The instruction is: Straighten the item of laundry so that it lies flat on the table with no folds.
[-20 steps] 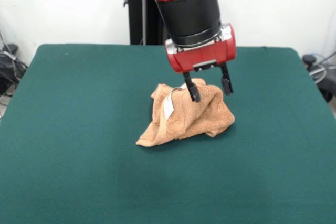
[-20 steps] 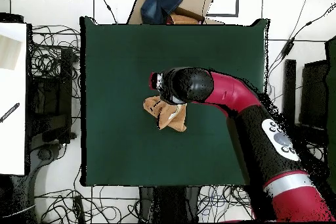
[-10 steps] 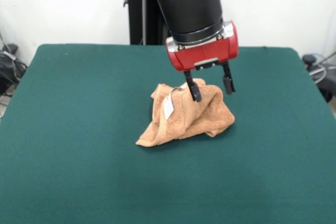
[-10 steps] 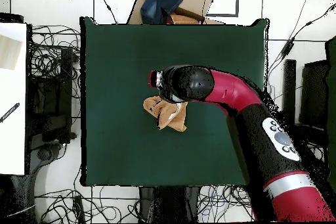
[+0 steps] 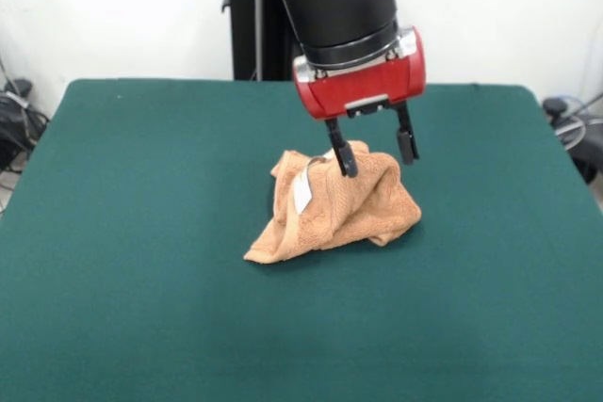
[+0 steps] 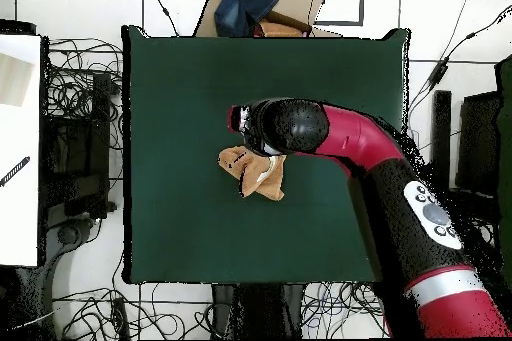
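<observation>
Towel (image 5: 332,204) is sitting bunched mid-table (image 5: 141,233), label facing out. Gripper (image 5: 374,152) is hovering over its top, jaws apart, holding nothing. Risk: it's lining up on the thick fold; pinching several layers would lift the whole wad instead of spreading it.

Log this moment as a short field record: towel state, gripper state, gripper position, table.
towel: small orange-tan terry-cloth towel, crumpled in a heap, white label showing
gripper: black two-finger gripper, open, holding nothing
gripper position: over the heap's top; contact cannot be told
table: large dark green felt-topped table, towel near its middle
task status: not flat yet
</observation>
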Tool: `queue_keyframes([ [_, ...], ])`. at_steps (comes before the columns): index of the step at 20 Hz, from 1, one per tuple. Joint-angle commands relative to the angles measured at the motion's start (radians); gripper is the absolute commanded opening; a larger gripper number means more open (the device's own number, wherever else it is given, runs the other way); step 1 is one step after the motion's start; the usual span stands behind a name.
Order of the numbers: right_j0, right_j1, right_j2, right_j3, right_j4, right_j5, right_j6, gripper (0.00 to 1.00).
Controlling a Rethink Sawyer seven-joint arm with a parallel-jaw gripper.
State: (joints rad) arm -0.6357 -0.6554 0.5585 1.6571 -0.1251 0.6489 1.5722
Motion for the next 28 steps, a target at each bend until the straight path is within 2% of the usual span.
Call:
queue_keyframes([
  [1,-0.026,0.022,0.075,0.059,-0.008,0.013,-0.034,1.0],
  [12,-0.042,0.048,0.098,0.05,-0.011,0.02,-0.042,1.0],
  [20,-0.032,0.016,0.086,0.067,-0.012,0.029,-0.012,1.0],
  [24,-0.021,0.001,0.082,0.065,-0.066,-0.045,-0.03,1.0],
  [28,0.003,-0.015,0.05,0.035,-0.108,-0.046,-0.041,1.0],
])
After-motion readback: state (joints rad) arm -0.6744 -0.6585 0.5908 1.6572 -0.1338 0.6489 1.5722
